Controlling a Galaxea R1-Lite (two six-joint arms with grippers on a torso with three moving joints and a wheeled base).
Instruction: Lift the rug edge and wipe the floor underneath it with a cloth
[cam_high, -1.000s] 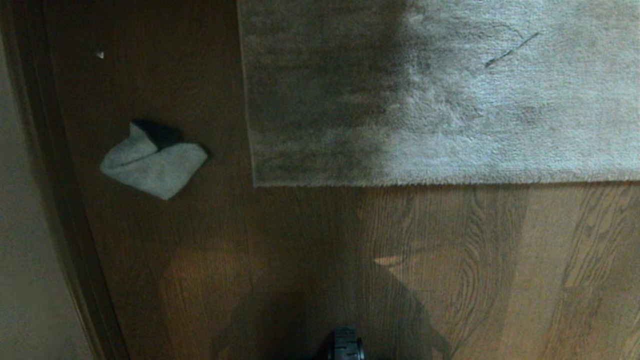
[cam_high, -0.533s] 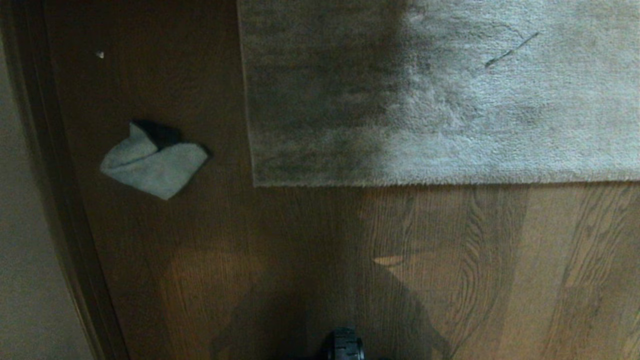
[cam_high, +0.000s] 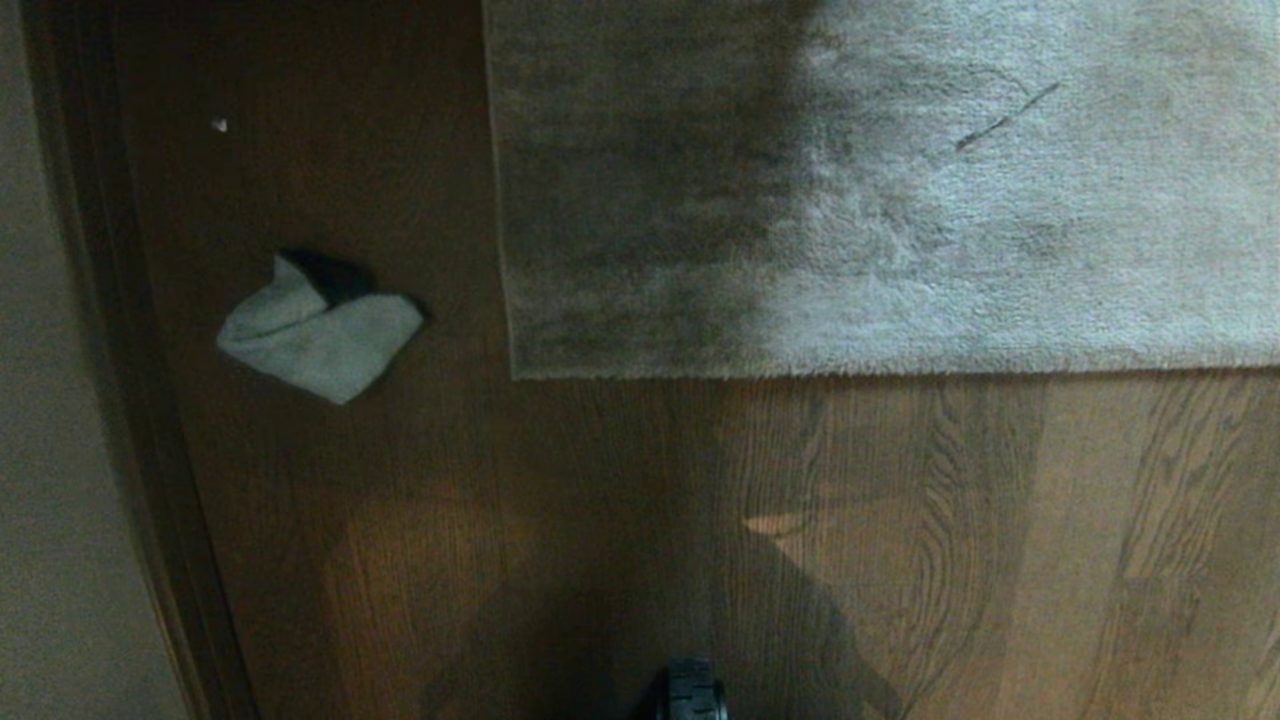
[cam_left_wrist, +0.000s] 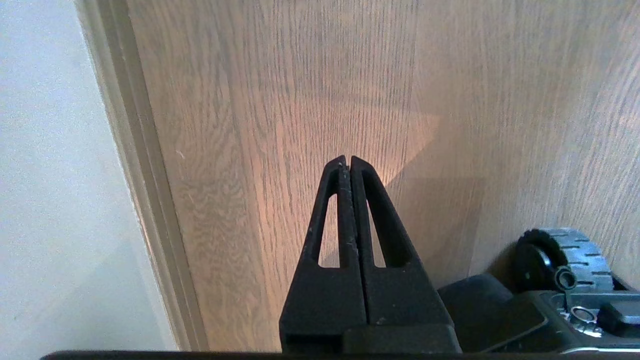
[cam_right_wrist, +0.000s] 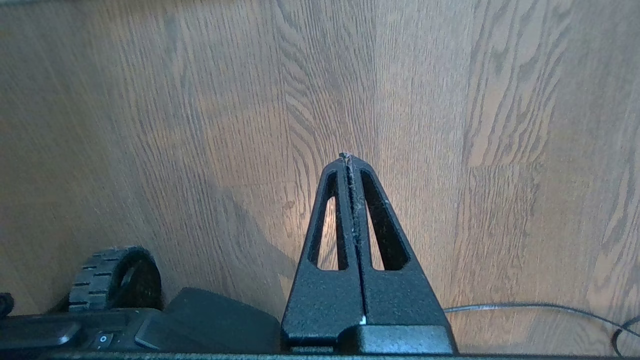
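A broad grey-beige plush rug (cam_high: 880, 190) fills the far part of the head view, lying flat on brown wood-plank floor (cam_high: 600, 520). Taking the rug's near left corner as the landmark, the rug edge (cam_high: 880, 372) runs straight from that corner toward the robot's right, and a second border runs from it away from the robot. The cloth (cam_high: 318, 340), a small crumpled grey-green rag, lies on bare floor to the left of that corner, apart from the rug and near a dark baseboard (cam_high: 130, 400). Neither arm appears in the head view. The left end effector (cam_left_wrist: 346, 161) hangs over bare floor beside the baseboard, fingers pressed together and holding nothing; the right end effector (cam_right_wrist: 347, 157) hangs over bare floor too, likewise closed and empty. Judging by sides, the cloth sits on the left arm's side, while the long near border stretches toward the right arm's side.
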